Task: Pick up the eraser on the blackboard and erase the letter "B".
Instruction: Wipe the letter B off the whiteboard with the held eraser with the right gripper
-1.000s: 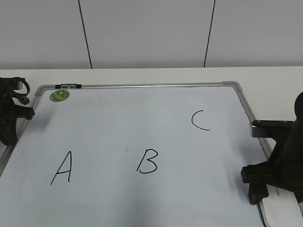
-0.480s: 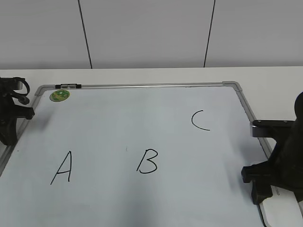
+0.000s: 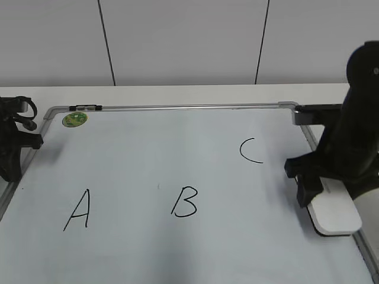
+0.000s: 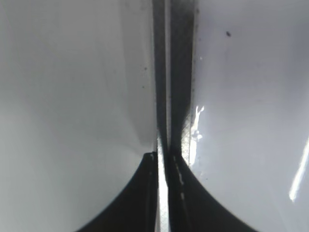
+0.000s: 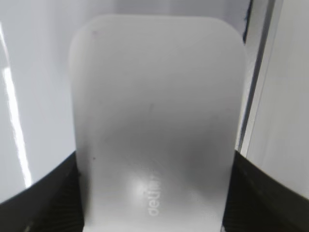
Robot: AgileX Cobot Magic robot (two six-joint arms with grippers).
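Observation:
The blackboard [image 3: 148, 154] is a pale whiteboard with a silver frame, lying flat on the table. The letter "B" [image 3: 185, 202] is a black marker letter at the front middle, between "A" [image 3: 78, 210] and "C" [image 3: 250, 151]. My right gripper [image 3: 323, 190] is shut on the eraser [image 3: 336, 216], a white glossy block, at the board's right side, right of "C". In the right wrist view the eraser [image 5: 154, 111] fills the space between the fingers [image 5: 48, 193]. My left gripper [image 3: 10, 168] is shut and empty at the board's left edge, its jaws over the frame [image 4: 166, 72].
A round green sticker [image 3: 74, 119] and a small black clip [image 3: 86, 107] sit at the board's back left corner. The white table [image 3: 177, 94] runs behind the board to a grey panelled wall.
My right gripper has moved from the front right corner toward the back along the board's right side, carrying the eraser with it. The left arm has not moved.

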